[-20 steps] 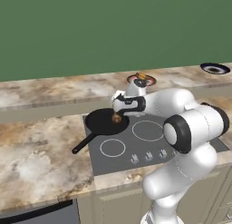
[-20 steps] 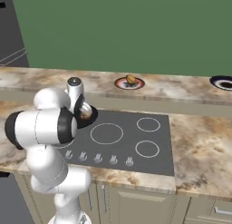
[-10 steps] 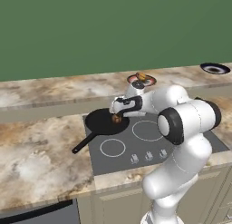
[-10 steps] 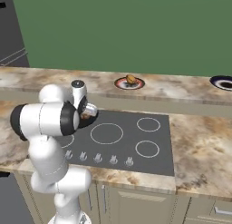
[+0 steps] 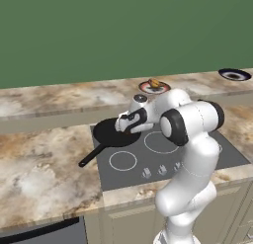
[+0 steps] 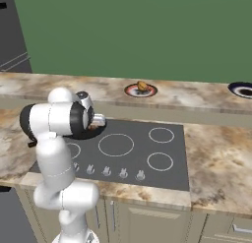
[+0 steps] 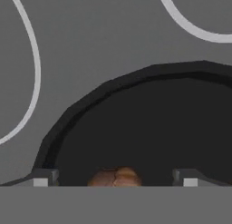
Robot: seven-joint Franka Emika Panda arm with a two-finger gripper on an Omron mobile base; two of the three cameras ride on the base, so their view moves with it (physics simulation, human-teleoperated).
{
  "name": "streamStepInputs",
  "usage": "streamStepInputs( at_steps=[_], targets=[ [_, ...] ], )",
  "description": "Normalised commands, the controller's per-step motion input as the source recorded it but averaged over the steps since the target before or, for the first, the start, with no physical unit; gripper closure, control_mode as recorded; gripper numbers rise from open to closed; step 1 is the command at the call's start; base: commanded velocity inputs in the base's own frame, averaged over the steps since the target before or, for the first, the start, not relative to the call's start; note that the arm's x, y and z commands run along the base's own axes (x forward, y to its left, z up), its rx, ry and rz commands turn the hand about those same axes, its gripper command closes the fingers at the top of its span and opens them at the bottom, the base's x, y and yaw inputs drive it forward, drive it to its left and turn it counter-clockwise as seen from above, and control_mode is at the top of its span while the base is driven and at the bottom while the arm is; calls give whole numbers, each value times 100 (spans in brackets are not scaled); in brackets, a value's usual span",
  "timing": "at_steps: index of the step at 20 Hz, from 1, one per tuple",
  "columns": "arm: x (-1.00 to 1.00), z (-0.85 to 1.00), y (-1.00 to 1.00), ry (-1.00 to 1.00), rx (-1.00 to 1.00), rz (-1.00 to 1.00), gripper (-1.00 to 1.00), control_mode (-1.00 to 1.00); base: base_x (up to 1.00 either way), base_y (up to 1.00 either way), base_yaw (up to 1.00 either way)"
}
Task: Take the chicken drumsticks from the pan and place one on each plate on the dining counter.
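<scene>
Drumstick [image 7: 116,176], golden-brown and lumpy, lies in the round black frying pan [image 7: 149,123] between the spread gripper [image 7: 115,177] tips, which should drop straight before pinching.

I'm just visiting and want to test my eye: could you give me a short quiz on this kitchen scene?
1. True or false: the tool is shut on a drumstick.
2. What lies on the red plate? A) a drumstick B) a spoon C) nothing
3. Fill in: the pan sits on the ____.

Key: 1 false, the fingers stand wide apart with the drumstick between them. 2 A. 3 cooktop.
</scene>
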Motion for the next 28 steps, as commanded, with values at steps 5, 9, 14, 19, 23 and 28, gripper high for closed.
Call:
streamStepInputs(
  at_steps=[5, 9, 14, 19, 23, 28],
  targets=[
    [56, -31, 4, -9, -3, 12, -100, -100, 0, 0, 0],
    [60, -38, 0, -6, -2, 5, -100, -100, 0, 0, 0],
    [41, -46, 1, 0, -6, 0, 100, -100, 0, 0, 0],
    [2, -72, 1, 15, -1, -11, 100, -100, 0, 0, 0],
    [-29, -46, -4, 12, 7, -14, 100, -100, 0, 0, 0],
    [-78, 60, -11, -15, 18, -1, 100, -100, 0, 0, 0]
  ],
)
